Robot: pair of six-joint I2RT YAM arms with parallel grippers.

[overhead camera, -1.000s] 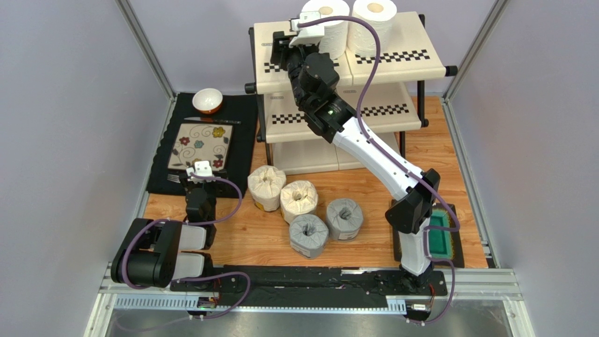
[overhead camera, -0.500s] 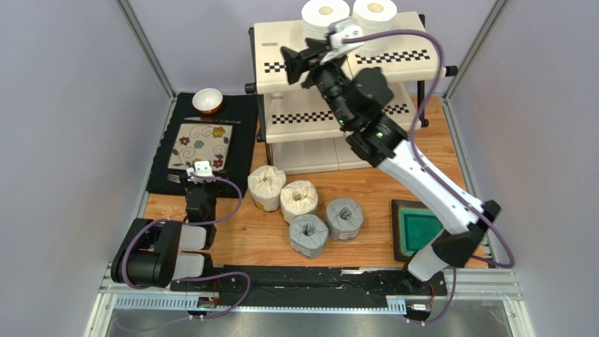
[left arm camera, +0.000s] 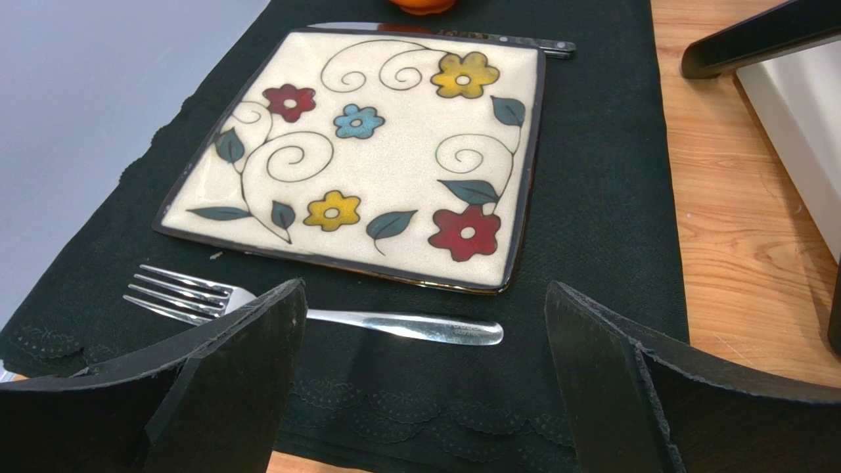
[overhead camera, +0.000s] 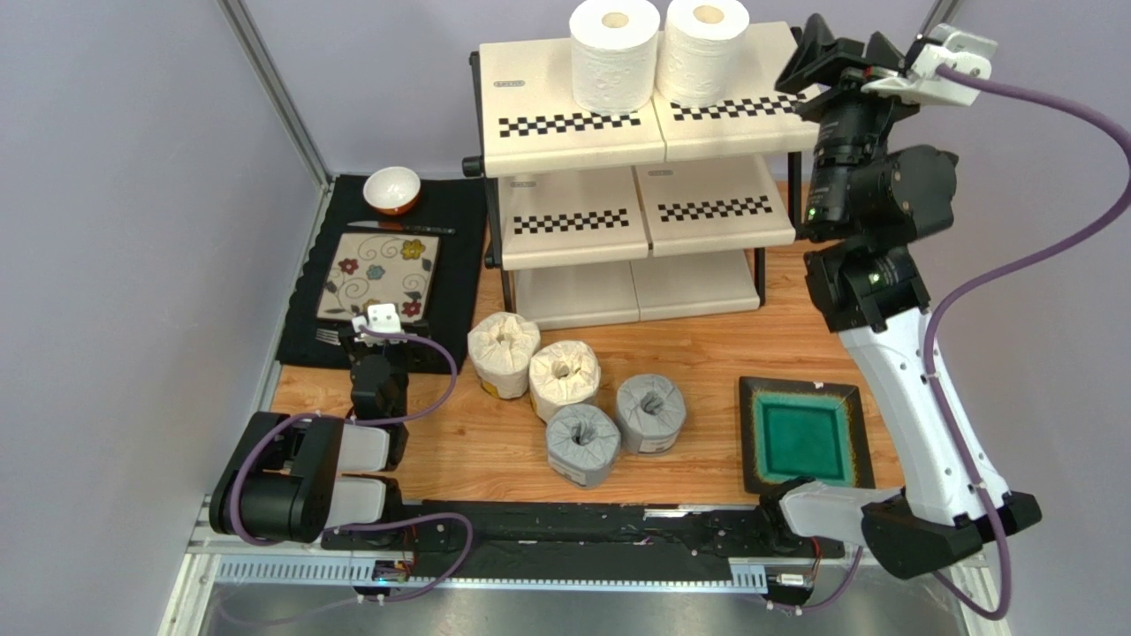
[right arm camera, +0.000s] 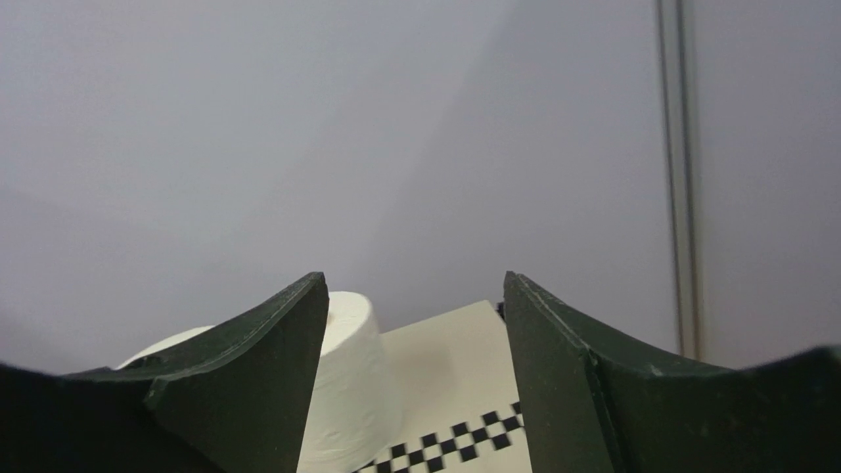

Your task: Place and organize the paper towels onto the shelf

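No legible text; label [overhead camera: 509,82] on shelf [overhead camera: 538,104] too small.

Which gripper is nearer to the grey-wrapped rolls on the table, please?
Left. The left gripper sits over the black mat, left of the grey-wrapped rolls; the right gripper is beside the shelf, far behind.

At the upper centre of the top view stands the shelf [overhead camera: 531,80], with two paper towels [overhead camera: 615,53] side by side on its top tier. Four more paper towels [overhead camera: 564,380] cluster on the counter [overhead camera: 690,358] just below it. At frame left, a cloth [overhead camera: 458,252] carries a plate [overhead camera: 376,274], with a bowl [overhead camera: 392,190] above it and a fork [left arm camera: 395,323] below. A dish [overhead camera: 803,437] lies at lower right.
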